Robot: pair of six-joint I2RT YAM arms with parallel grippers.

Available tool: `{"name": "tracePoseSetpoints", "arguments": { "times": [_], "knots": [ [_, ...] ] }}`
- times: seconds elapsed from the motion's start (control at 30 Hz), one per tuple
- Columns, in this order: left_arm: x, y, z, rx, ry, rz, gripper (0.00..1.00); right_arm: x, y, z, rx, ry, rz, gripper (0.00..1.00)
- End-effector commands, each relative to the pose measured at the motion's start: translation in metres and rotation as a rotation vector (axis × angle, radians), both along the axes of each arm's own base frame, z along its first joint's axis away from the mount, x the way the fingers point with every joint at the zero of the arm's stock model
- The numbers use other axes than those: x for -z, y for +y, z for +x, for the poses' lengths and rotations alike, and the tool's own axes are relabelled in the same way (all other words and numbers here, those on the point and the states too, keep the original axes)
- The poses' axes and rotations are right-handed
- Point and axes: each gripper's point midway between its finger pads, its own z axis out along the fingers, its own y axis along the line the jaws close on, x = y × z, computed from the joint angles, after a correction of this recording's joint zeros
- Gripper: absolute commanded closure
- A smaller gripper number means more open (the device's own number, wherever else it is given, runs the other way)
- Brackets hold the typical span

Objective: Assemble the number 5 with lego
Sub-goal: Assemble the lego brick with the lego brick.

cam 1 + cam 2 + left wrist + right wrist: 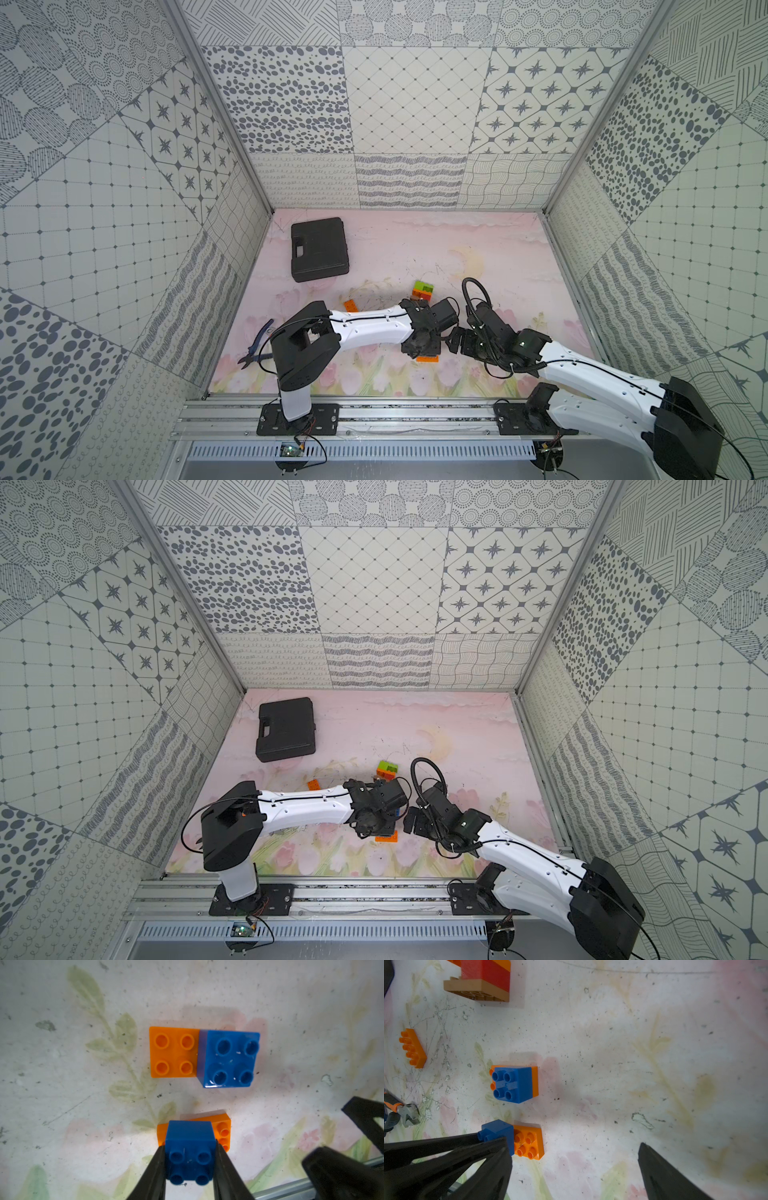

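My left gripper (190,1147) is shut on a blue square lego brick (190,1136) that sits over one end of an orange oblong (223,1132); its other four studs are bare (529,1142). Just beyond lies a second orange oblong (172,1051) with a blue square (228,1057) pressed onto one half. My right gripper (574,1147) stands open right beside this, with the bare end of the first orange oblong and mat showing between its fingers. In both top views the left wrist hides the held brick, and only an orange edge (428,359) (386,837) shows.
A stack of green, orange, red and brown bricks (423,289) (483,978) lies behind the grippers. A loose orange oblong (351,306) (413,1048) lies to its left. A black case (319,249) is at the back left, and pliers (255,345) are near the left wall.
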Motion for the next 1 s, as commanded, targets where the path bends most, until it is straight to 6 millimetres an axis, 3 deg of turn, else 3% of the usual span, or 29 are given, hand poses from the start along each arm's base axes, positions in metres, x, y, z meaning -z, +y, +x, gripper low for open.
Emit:
{"name": "tracePoseSetpoints", "arguments": {
  "times": [0.0, 0.17, 0.3, 0.5, 0.97],
  "knots": [
    [-0.004, 0.037, 0.0, -0.093, -0.033, 0.165, 0.87, 0.001, 0.003, 0.002, 0.005, -0.006, 0.019, 0.01],
    [-0.016, 0.036, -0.004, -0.115, -0.028, 0.129, 0.86, -0.001, 0.01, 0.003, -0.016, -0.01, 0.051, 0.01],
    [-0.01, 0.029, -0.012, -0.115, 0.016, 0.101, 0.86, -0.005, 0.018, 0.003, -0.048, -0.023, 0.09, 0.01],
    [0.001, 0.02, -0.023, -0.111, 0.066, 0.076, 0.86, -0.001, 0.014, 0.001, -0.034, -0.013, 0.073, 0.01],
    [0.006, 0.016, -0.022, -0.103, 0.056, 0.101, 0.84, 0.003, 0.011, 0.0, -0.019, -0.006, 0.066, 0.01]
  ]
}}
